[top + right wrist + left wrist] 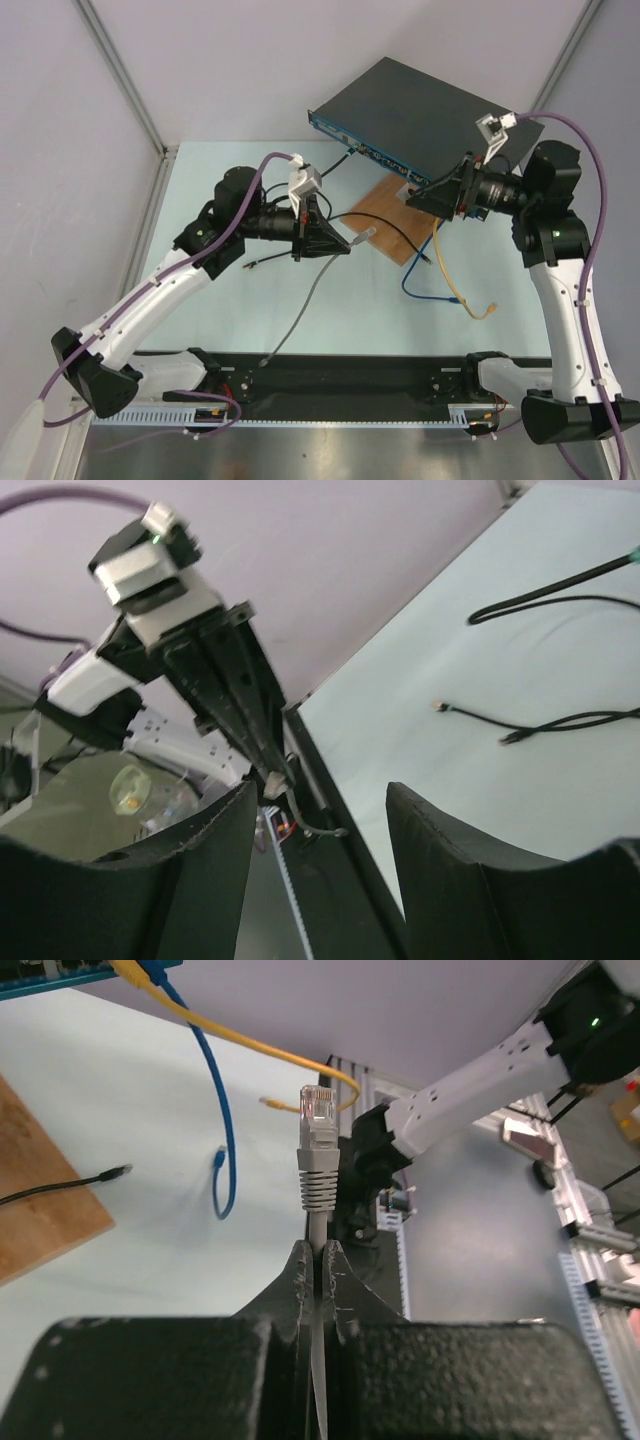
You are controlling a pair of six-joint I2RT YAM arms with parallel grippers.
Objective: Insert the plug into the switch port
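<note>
The switch [425,105] is a flat dark grey box at the back, its teal front face [362,148] turned toward the table. My left gripper [347,247] is shut on a grey cable just behind its clear plug [367,235]. It holds the plug in the air, short of the front face. In the left wrist view the plug [318,1125] stands straight out beyond the closed gripper [320,1252]. My right gripper [410,198] is open and empty near the switch's front right corner. In the right wrist view its fingers [205,845] stand wide apart.
A brown wooden board [398,222] lies before the switch. Yellow [455,290] and blue [420,285] cables run from the front face onto the table. A black cable crosses the board. The grey cable [300,320] trails toward the near rail [340,375].
</note>
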